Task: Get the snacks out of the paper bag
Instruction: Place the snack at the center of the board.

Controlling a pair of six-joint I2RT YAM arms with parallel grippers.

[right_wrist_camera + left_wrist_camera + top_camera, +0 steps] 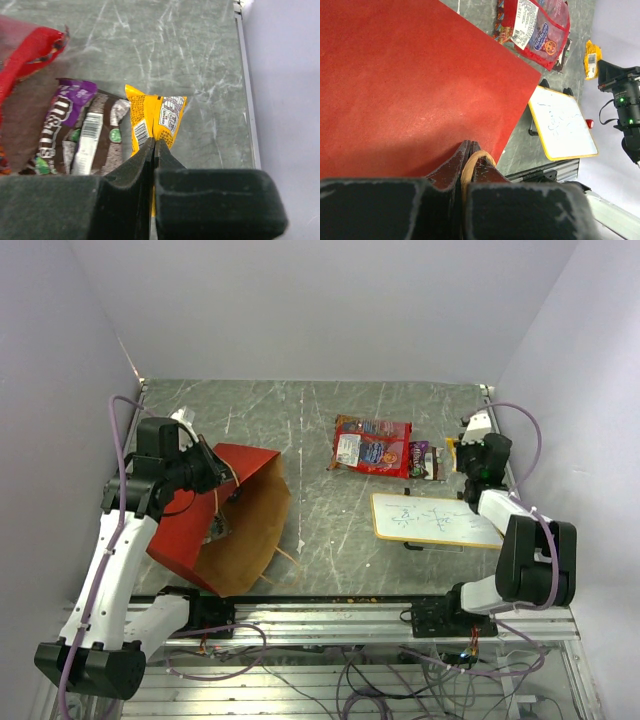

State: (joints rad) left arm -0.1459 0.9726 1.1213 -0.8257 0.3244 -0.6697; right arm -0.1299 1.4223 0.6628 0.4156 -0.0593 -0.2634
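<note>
We see the left end effector [469, 146] pressed together on a tan strip, seemingly the twisted handle [476, 162] of the paper bag [410, 80]. The bag's red side fills the view ahead of its fingertips. From above, the bag leans tilted beneath this end effector with its kraft mouth open. A small dark shape sits inside, too small to identify.

The right end effector [154, 143] is also pressed together, apparently pinching the near end of the yellow packet [156, 112], which stretches away from its tips above the bench [190, 45]. Just to its left lie the dark purple-brown packets [75, 130], and farther left the large red bag [27, 50]. The white board [432, 518] lies behind it, toward the arm's base.

We judge the step to be setting this packet down. To do it well, we let go with the packet low and flat beside the others. Meanwhile we hold the bag's handle steady, without tugging it, and keep the mouth open for the next reach.
</note>
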